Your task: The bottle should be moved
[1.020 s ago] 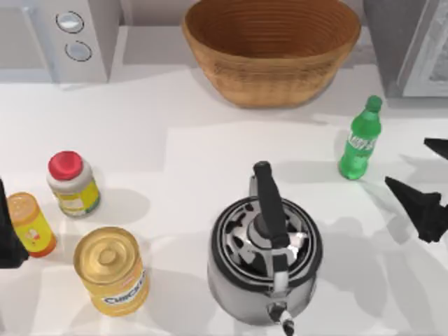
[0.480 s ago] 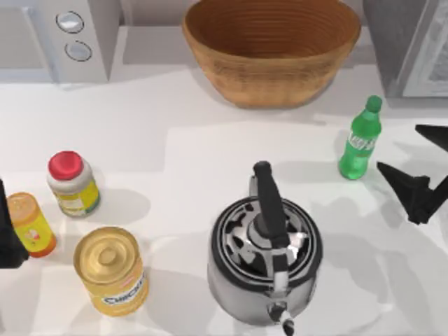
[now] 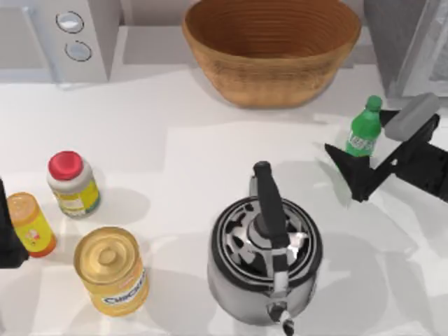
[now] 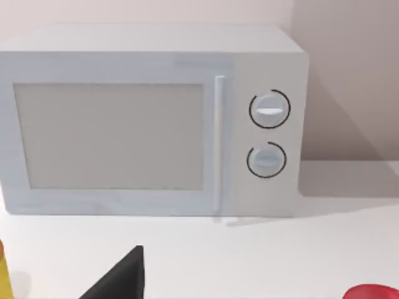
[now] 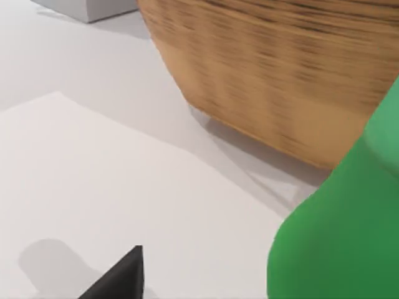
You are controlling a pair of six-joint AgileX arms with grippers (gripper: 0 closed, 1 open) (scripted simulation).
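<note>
White tabletop (image 3: 175, 112) stretches across your workspace, with a microwave (image 3: 59, 35) at the back left and, beside it, a big wicker basket (image 3: 271, 49) at the back centre. Next in bulk comes the steel kettle (image 3: 264, 255) near the front middle, then the yellow tin (image 3: 112, 269) at the front left, the red-capped jar (image 3: 72, 183) behind it, and the orange bottle (image 3: 30, 224) at the left edge.

Smallest of the lot is what you care about: the bottle (image 3: 364, 129), green, standing upright on the table at the right, in front of the basket's right end. It is not lifted yet.

Your right gripper (image 3: 364, 164) sits at the bottle's middle, fingers spread apart on either side of it; one dark fingertip (image 3: 348, 171) juts out on the kettle side. In the right wrist view the green body (image 5: 343, 230) looms close (so the reach looks essentially done). I judge that the closing, the lift and the carry all remain.

Your left arm (image 3: 8, 234) is parked at the table's left edge, beside the orange bottle; I cannot tell how its fingers stand.
</note>
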